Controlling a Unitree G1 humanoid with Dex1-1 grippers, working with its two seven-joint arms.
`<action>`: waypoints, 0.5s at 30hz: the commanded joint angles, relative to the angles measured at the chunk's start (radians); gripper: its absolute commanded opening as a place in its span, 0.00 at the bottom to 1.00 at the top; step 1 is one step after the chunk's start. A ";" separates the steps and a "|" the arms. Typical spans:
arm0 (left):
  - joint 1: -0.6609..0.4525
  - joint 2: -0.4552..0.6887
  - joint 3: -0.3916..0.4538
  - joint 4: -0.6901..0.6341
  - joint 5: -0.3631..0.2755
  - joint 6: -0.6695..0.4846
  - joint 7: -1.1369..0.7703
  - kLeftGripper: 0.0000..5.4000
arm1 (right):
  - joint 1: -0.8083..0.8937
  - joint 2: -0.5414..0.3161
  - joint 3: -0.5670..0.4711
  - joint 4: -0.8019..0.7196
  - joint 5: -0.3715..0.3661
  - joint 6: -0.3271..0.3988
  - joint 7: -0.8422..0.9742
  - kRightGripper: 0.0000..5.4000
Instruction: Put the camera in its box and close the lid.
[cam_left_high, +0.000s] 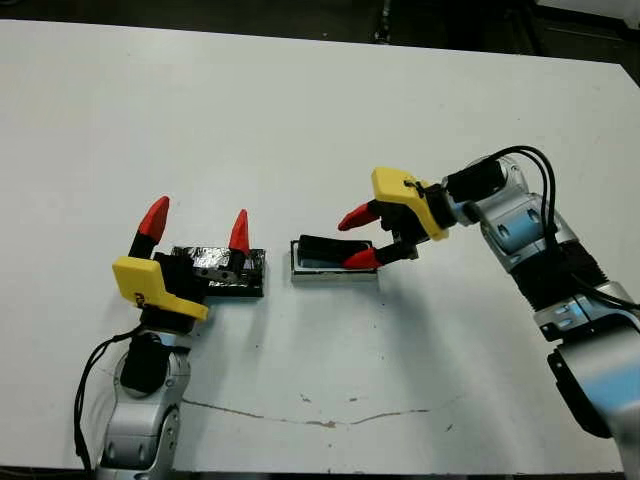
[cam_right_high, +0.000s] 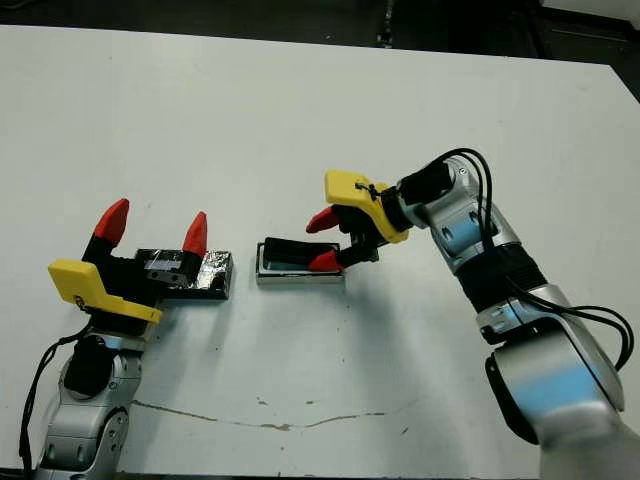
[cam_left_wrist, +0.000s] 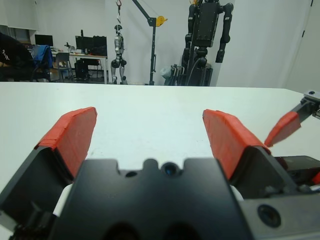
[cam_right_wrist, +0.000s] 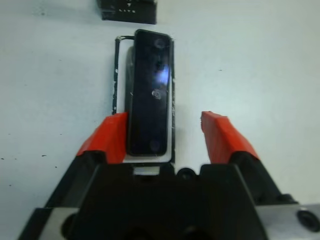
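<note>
The camera (cam_left_high: 325, 249), a flat black bar with a glossy face, lies inside the box (cam_left_high: 333, 275), a shallow white-rimmed tray at the table's middle. In the right wrist view the camera (cam_right_wrist: 149, 90) fills most of the box (cam_right_wrist: 119, 75). My right gripper (cam_left_high: 357, 240) is open at the box's right end, one fingertip by the camera's end, not clasping it. The lid (cam_left_high: 222, 262), black with crinkled foil, lies on the table just left of the box. My left gripper (cam_left_high: 197, 222) stands open over the lid's left part, fingertips raised, holding nothing.
The white table (cam_left_high: 300, 120) stretches wide behind and in front of the box. A crack-like mark (cam_left_high: 320, 420) runs along the near table surface. Beyond the far edge, the left wrist view shows a room with stands and a robot on a frame (cam_left_wrist: 207, 30).
</note>
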 joint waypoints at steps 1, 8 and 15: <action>0.013 0.000 -0.002 -0.005 0.006 0.010 0.005 1.00 | 0.017 -0.038 -0.031 -0.036 -0.004 0.005 -0.013 0.81; 0.014 0.000 -0.002 -0.001 0.009 0.008 0.004 1.00 | 0.020 -0.058 -0.101 -0.070 0.047 -0.013 0.014 1.00; 0.014 -0.002 -0.002 0.001 0.004 0.008 0.003 1.00 | -0.005 -0.100 -0.164 -0.093 0.102 0.054 0.035 1.00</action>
